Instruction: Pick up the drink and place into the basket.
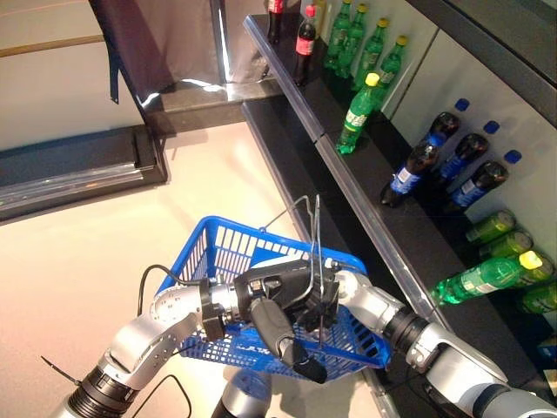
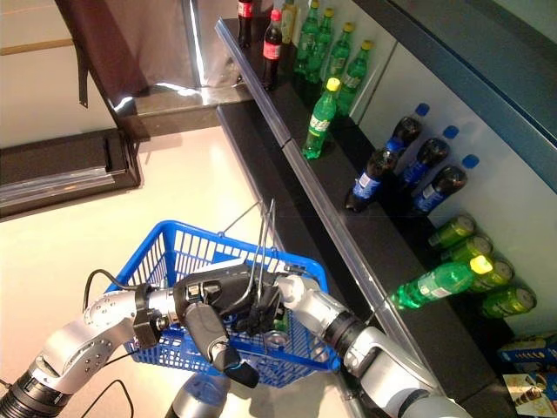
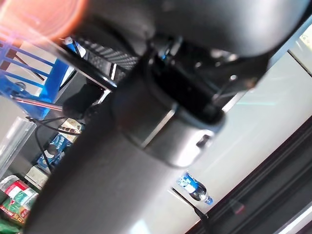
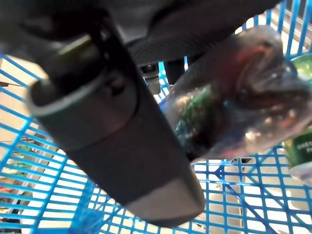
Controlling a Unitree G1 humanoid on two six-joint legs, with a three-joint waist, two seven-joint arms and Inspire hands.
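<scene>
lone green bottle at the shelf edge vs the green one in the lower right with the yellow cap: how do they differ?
Pose: the lone green bottle stands upright; the lower green bottle stands upright too. Company: the lone one has open shelf around it; the lower one sits against green cans. Place: the lone one is farther along the shelf, the lower one nearer the robot. Shared: green bodies, yellow caps, same shelf.

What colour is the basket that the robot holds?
Blue; the basket shows best in the left eye view.
</scene>
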